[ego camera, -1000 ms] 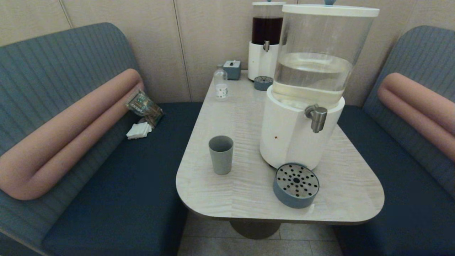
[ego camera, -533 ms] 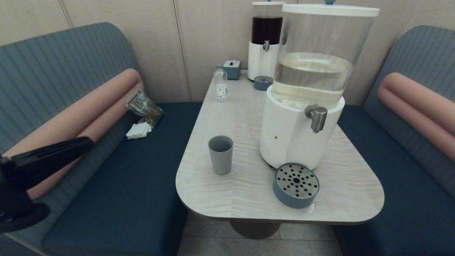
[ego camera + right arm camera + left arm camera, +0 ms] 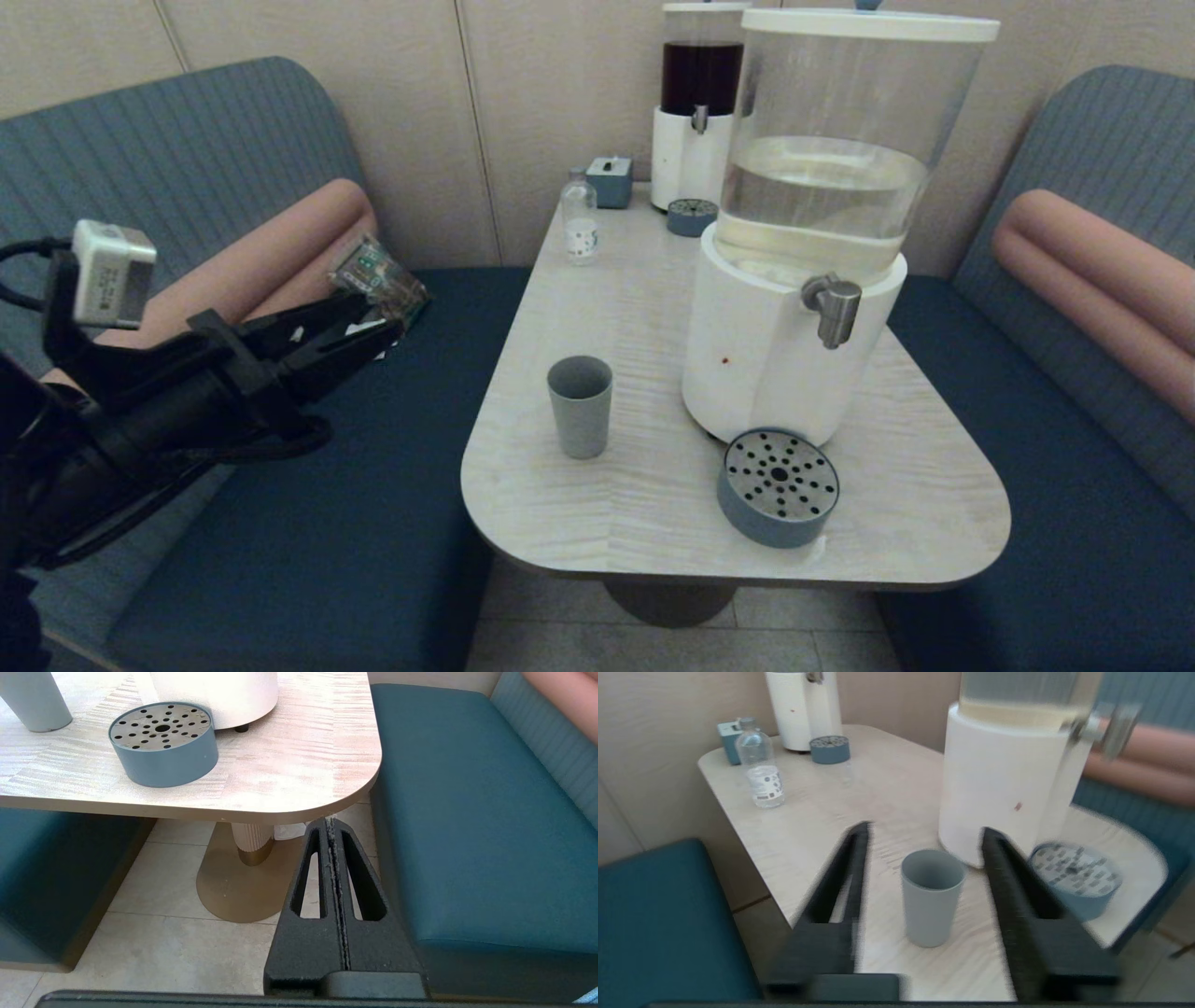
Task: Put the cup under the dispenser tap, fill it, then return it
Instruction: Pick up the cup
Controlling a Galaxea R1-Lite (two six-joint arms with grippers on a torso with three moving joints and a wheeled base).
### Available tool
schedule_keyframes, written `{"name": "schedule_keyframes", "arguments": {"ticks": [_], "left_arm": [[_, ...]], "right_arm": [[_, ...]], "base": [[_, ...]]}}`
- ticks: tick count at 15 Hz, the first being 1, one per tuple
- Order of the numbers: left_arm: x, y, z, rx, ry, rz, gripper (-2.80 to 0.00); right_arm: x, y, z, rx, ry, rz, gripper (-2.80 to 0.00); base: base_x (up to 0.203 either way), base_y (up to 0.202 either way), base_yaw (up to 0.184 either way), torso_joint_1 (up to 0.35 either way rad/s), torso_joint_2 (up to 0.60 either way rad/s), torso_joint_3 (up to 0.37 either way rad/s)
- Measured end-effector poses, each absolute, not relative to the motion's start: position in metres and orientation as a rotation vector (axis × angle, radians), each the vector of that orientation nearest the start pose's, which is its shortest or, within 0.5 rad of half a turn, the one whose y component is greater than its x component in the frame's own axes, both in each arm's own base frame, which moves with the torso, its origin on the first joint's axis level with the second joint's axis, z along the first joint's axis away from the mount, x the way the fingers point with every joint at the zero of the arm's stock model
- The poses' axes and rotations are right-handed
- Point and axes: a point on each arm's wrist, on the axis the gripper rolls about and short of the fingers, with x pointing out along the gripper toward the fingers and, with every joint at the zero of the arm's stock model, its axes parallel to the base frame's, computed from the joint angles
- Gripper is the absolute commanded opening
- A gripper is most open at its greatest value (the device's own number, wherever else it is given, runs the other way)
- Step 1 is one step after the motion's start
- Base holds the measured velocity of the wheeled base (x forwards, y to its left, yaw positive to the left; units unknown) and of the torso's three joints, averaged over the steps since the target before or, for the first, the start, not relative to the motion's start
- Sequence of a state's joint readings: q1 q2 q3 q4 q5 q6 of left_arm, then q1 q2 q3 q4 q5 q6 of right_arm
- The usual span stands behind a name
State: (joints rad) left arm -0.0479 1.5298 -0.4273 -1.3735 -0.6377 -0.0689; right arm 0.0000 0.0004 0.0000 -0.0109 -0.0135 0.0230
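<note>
The cup [image 3: 580, 406] stands upright on the bench [image 3: 644, 523], mouth up. The left end effector [image 3: 381, 329], fingers wide apart, holds nothing, well short of it; the right end effector [image 3: 332, 826] hangs pressed together below the bench edge.

My left arm has swung in from the left edge of the head view, absent a second ago, half in shortly after. The left gripper [image 3: 378, 329] now reaches mid-left of frame with fingers spread, aimed toward the cup [image 3: 580, 406], well apart from it.
</note>
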Motion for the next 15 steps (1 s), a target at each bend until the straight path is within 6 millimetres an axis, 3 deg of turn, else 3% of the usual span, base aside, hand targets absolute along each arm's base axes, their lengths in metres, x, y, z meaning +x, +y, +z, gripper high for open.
{"name": "schedule_keyframes", "arguments": {"ticks": [6, 10, 15], "left_arm": [[0.285, -0.029, 0.133, 0.112, -0.124, -0.794, 0.0], [0.315, -0.037, 0.106, 0.109, -0.089, -0.961, 0.0], [0.349, -0.051, 0.082, 0.104, -0.082, -1.051, 0.0]], "right_arm": [[-0.023, 0.0, 0.077, 0.023, -0.01, -0.013, -2.8], [-0.023, 0.0, 0.077, 0.023, -0.01, -0.014, -2.8], [-0.023, 0.0, 0.077, 0.023, -0.01, -0.014, -2.8]], "base": [[0.0, 0.0, 0.0, 0.0, 0.0, 0.0], [0.0, 0.0, 0.0, 0.0, 0.0, 0.0], [0.0, 0.0, 0.0, 0.0, 0.0, 0.0]]}}
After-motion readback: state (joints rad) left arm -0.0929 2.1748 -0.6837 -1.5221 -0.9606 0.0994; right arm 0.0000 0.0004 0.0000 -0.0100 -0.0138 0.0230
